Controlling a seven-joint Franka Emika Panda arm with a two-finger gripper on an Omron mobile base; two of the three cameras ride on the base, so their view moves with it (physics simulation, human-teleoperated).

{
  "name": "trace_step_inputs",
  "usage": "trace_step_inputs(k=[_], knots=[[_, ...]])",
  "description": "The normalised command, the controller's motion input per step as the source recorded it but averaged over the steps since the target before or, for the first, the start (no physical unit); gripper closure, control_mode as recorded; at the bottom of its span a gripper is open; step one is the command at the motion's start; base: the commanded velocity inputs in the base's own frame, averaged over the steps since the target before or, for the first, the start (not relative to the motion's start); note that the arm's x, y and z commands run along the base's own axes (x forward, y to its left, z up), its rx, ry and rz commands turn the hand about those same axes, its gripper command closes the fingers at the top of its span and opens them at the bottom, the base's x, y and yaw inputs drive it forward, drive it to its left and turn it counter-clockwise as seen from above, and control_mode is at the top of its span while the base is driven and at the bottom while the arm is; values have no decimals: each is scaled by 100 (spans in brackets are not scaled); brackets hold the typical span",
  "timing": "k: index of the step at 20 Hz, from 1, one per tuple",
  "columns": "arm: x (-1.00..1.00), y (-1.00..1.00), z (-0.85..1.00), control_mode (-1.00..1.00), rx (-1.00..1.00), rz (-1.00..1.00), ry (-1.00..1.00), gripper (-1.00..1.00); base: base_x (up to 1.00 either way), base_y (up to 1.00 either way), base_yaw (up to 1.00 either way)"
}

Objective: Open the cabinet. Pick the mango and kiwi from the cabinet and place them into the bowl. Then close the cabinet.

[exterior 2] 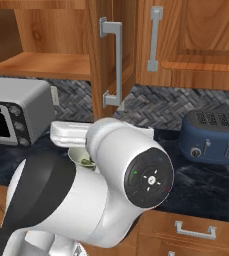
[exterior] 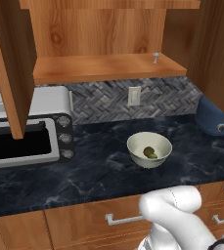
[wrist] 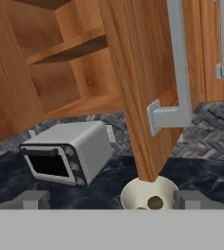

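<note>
The fingers (wrist: 111, 199), seen in the hand view as two small grey tips at the bottom, stand fully spread with nothing between them. Directly ahead and just above them hangs the open right door (wrist: 133, 88) of the cabinet (exterior: 103, 68), swung out edge-on toward the hand, its vertical grey bar handle (wrist: 179, 73) running up and down on the face to the right of that edge. Beyond and below the door's lower corner sits the bowl (exterior: 149, 149) on the dark marble surface (exterior: 99, 166), holding both the kiwi (exterior: 148, 151) and the mango (exterior: 153, 156), touching each other. So the fruit part looks finished, and closing is what remains. That turns on the door's lie: its outer face and handle are up and to the right of the fingers, so pushing that face back toward the shelf (exterior: 108, 66) should shut it. The left door (exterior: 11, 63) also stands open beside the toaster oven (exterior: 28, 129).
</note>
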Motion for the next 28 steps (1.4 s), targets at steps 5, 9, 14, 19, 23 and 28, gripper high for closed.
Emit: trace_step_inputs(k=[5, 9, 14, 19, 23, 28], knots=[[17, 0, 0, -100, 0, 7, -1, -100, 0, 0, 0], [41, 0, -2, -100, 0, 3, 0, -100, 0, 0, 0], [41, -2, -16, -100, 0, 4, 0, -100, 0, 0, 0], [37, -5, -38, -100, 0, 7, -5, -100, 0, 0, 0], [39, -7, -31, -100, 0, 9, -6, -100, 0, 0, 0], [35, -39, -8, -100, 1, 8, 0, -100, 0, 0, 0]])
